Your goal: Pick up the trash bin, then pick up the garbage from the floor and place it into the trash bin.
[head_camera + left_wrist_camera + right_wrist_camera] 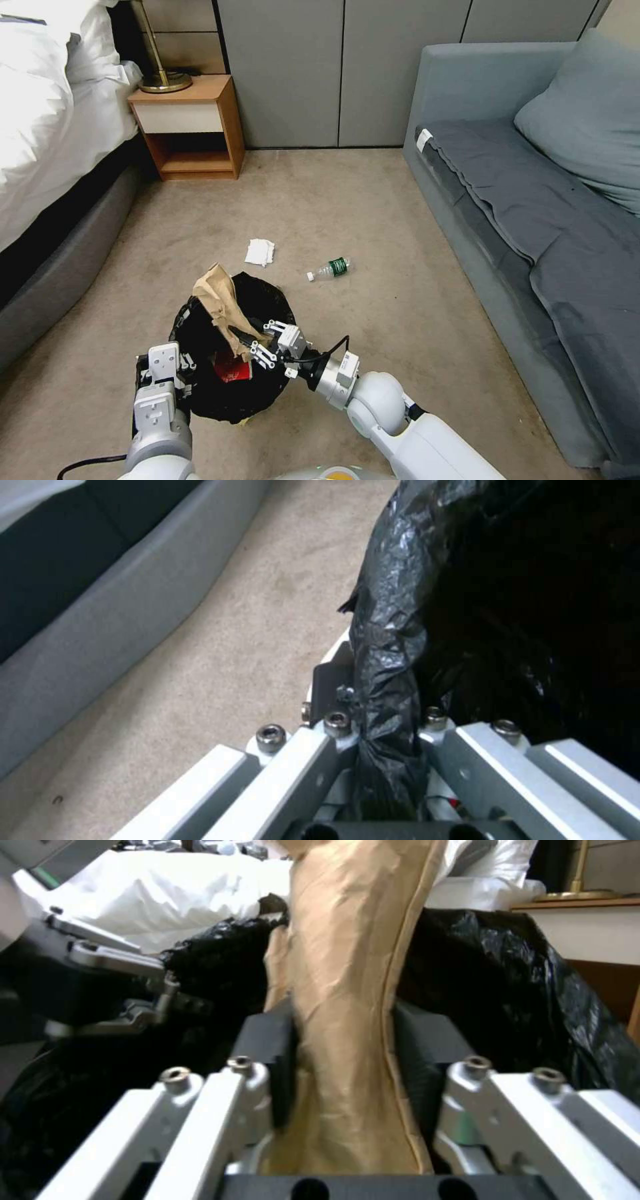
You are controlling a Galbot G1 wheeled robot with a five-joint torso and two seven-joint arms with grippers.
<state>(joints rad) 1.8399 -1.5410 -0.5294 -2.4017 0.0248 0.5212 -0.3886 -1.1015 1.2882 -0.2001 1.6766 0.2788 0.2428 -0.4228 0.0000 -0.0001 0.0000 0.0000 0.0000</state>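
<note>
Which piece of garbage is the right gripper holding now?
The brown paper bag, in the right gripper over the trash bin; tissue and bottle lie on carpet.

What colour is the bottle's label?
Green, on the clear plastic bottle lying on the carpet; head view shows it best.

left hand (175, 373) (261, 341) clamped closed, right hand opening

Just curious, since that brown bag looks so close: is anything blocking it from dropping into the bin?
Nothing visible: the right pincer holds the brown paper bag over the open trash bin, gripped by the left pincer.
</note>
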